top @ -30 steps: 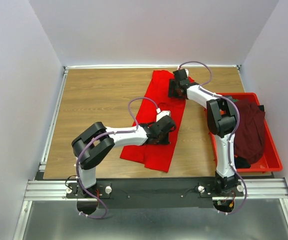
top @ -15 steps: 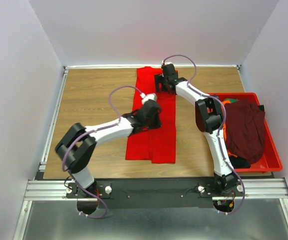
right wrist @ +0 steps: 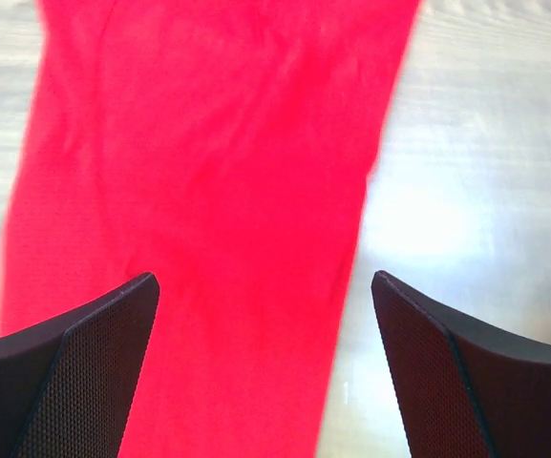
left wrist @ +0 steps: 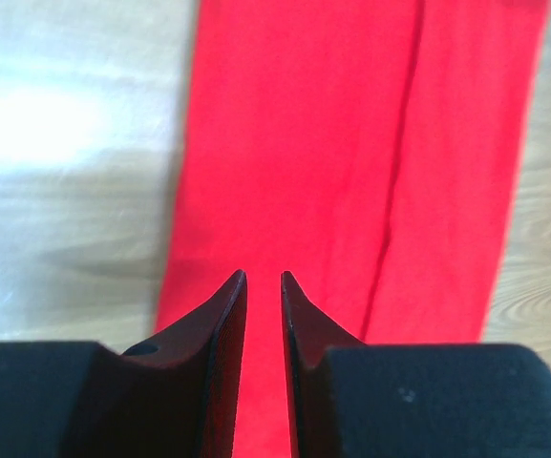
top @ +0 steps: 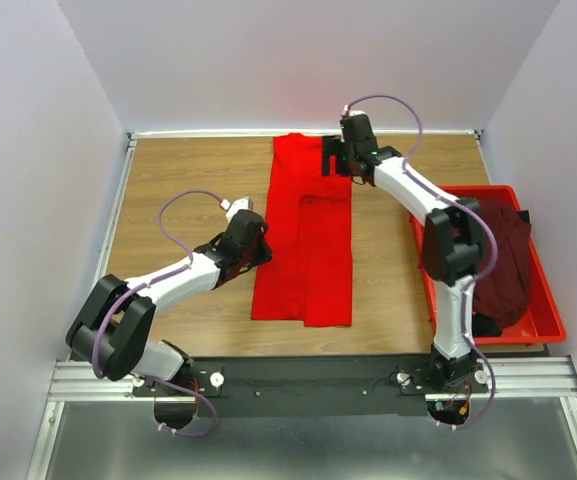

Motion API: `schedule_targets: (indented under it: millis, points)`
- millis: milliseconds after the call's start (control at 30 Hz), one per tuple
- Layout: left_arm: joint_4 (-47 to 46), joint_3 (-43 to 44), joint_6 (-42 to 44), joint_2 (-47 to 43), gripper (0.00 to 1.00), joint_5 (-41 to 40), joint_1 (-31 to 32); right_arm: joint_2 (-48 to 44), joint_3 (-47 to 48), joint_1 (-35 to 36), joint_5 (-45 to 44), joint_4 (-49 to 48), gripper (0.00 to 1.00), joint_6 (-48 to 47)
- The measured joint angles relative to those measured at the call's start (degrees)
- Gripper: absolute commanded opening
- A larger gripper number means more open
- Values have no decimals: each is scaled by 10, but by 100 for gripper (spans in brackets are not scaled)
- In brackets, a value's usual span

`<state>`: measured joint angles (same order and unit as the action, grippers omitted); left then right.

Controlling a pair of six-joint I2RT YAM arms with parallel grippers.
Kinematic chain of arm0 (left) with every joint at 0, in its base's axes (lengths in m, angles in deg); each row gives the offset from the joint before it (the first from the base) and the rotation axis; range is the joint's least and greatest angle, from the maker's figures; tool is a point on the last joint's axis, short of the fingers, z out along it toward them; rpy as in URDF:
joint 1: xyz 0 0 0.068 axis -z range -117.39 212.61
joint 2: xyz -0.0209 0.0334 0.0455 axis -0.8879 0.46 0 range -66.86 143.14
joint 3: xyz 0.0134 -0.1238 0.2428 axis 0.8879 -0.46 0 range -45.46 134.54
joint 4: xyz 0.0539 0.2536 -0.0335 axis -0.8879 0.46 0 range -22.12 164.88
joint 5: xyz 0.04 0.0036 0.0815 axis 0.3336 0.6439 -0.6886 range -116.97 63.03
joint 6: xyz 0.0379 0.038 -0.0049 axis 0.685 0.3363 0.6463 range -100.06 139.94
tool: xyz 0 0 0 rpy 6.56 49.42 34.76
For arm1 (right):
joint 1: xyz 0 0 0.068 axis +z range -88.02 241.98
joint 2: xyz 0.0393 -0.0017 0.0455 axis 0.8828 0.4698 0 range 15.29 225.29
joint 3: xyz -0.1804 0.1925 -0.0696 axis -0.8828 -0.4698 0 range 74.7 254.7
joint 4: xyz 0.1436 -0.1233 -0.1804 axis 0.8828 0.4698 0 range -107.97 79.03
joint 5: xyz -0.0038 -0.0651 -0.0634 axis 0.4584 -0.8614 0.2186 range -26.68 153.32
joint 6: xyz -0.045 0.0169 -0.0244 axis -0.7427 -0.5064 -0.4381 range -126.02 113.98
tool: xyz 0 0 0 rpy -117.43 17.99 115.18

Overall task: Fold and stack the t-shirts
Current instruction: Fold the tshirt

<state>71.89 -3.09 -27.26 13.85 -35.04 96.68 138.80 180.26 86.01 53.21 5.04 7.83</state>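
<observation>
A bright red t-shirt (top: 303, 250) lies flat on the wooden table, folded lengthwise into a long strip from the far edge toward me. My left gripper (top: 260, 243) hovers at the strip's left edge, near its middle. In the left wrist view the jaws (left wrist: 263, 275) stand a narrow gap apart with nothing between them, and the red cloth (left wrist: 332, 143) lies below. My right gripper (top: 336, 160) is wide open and empty over the strip's far right edge (right wrist: 208, 143). A dark maroon t-shirt (top: 493, 260) lies bunched in the bin. No orange shirt is in view.
A rigid red plastic bin (top: 548, 310) stands at the table's right edge, with a dark item (top: 483, 325) at its near end. Bare wood (top: 188, 190) lies left of the shirt. Metal rails edge the table on the left and near sides.
The red shirt went from slanted and rumpled to a straight flat strip. My left gripper let go and moved left off the cloth. My right gripper rose at the far end.
</observation>
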Motion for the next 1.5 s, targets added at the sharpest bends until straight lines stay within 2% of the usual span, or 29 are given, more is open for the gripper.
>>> schedule_targets:
  millis: [133, 233, 333, 500, 567, 733, 867, 1033, 1100, 1400, 1500]
  points:
    - [-6, -31, -3, -19, 28, 0, 0, -108, -121, 12, 0, -15, 92, 40]
    - [-16, -56, -9, -41, 28, 0, 0, -191, -251, 43, -7, -32, 89, 78]
    - [-26, -89, -13, -61, 28, 0, 0, -256, -383, 84, -6, -39, 81, 117]
    - [-32, -120, -19, -65, 29, -1, 14, -319, -507, 108, -3, -56, 80, 165]
    - [-33, -125, -24, -65, 34, -3, 29, -348, -545, 114, -3, -59, 80, 186]
    - [-17, -141, -62, -78, 38, -26, 82, -408, -605, 143, 2, -70, 80, 227]
    - [10, -152, -96, -95, 39, -43, 120, -474, -652, 150, 26, -73, 74, 258]
    - [35, -150, -114, -109, 38, -51, 153, -498, -675, 172, 43, -74, 73, 283]
    - [43, -142, -111, -109, 38, -54, 163, -498, -677, 179, 45, -73, 69, 287]
    - [33, -69, -66, -65, 26, -55, 190, -489, -669, 196, 45, -71, 53, 296]
    - [23, -68, -57, -38, 21, -49, 211, -481, -661, 205, 45, -71, 53, 297]
